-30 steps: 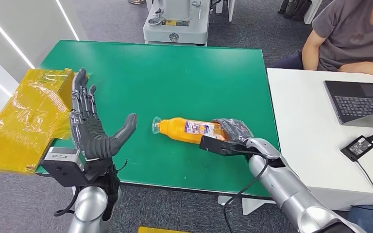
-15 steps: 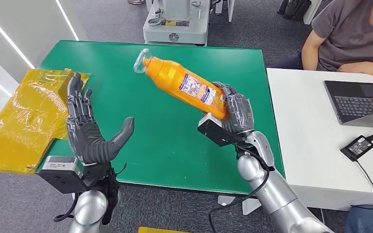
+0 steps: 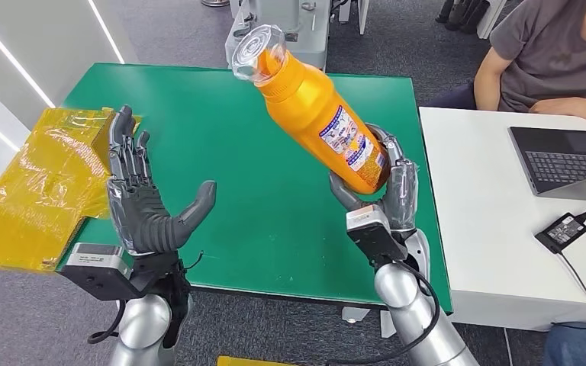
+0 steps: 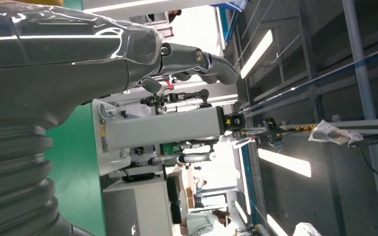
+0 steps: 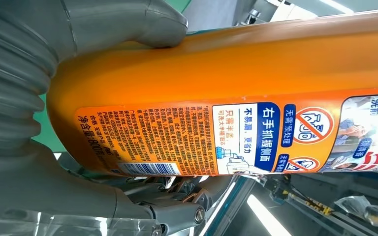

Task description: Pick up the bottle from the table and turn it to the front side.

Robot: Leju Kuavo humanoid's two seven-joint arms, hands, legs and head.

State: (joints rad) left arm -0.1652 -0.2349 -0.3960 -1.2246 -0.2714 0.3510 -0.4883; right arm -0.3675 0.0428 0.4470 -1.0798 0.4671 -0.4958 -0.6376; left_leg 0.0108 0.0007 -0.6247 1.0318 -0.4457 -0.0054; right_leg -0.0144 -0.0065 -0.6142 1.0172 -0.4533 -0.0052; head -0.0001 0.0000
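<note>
My right hand (image 3: 381,191) grips the base of an orange bottle (image 3: 317,114) with a clear cap, held high above the green table (image 3: 275,221) and tilted up and to the left. Its label with fine print and a barcode faces my head camera. In the right wrist view the orange bottle (image 5: 256,93) lies between the thumb and the fingers of my right hand (image 5: 83,157), label in plain sight. My left hand (image 3: 143,197) hovers over the table's left front edge, palm turned inward, fingers spread and holding nothing. The left wrist view has my left hand (image 4: 74,59) against the room.
A yellow wrapped box (image 3: 34,187) sits at the table's left edge, just beside my left hand. To the right stands a white desk (image 3: 496,221) with a laptop (image 3: 568,160) and a power adapter (image 3: 565,227); a person (image 3: 549,53) sits behind it. A grey machine base (image 3: 275,38) stands beyond the table.
My right hand has lifted the bottle off the table and swung it from lying flat to a slanted tilt, cap raised toward the far side. The left hand has barely moved.
</note>
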